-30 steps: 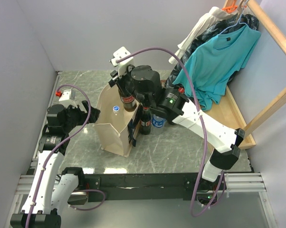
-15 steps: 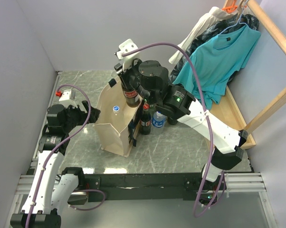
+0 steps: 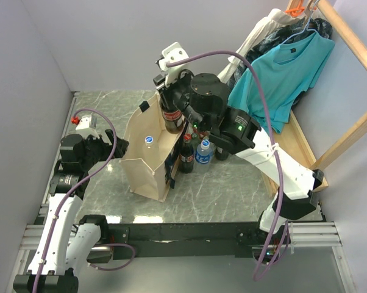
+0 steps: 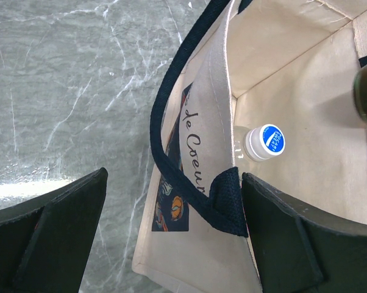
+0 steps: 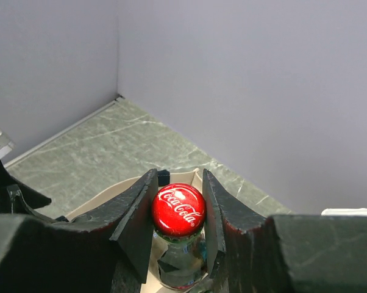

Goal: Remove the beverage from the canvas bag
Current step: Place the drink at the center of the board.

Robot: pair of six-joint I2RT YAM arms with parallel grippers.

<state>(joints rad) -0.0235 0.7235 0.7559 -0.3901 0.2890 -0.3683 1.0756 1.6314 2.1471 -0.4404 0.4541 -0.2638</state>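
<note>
Marble tabletop (image 3: 232,189); cola bottle (image 5: 178,210) between right jaws

Beige canvas bag (image 3: 144,168), navy straps (image 4: 165,110); red-capped bottle (image 5: 178,210)

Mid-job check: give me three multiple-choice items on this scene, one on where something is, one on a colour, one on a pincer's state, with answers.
1. Where is the blue-capped bottle?
A in the canvas bag
B on the table
C lying on the clothes

2. What colour is the cap of the cola bottle in the right pincer?
A blue
B red
C white

3. The left pincer is:
A shut on a strap
B open, astride the bag's wall
C out of view

Answers: A, its cap shows between the bag's inner walls; B, a red cap sits between the fingers; B, its fingers stand wide apart on either side of the wall.
</note>
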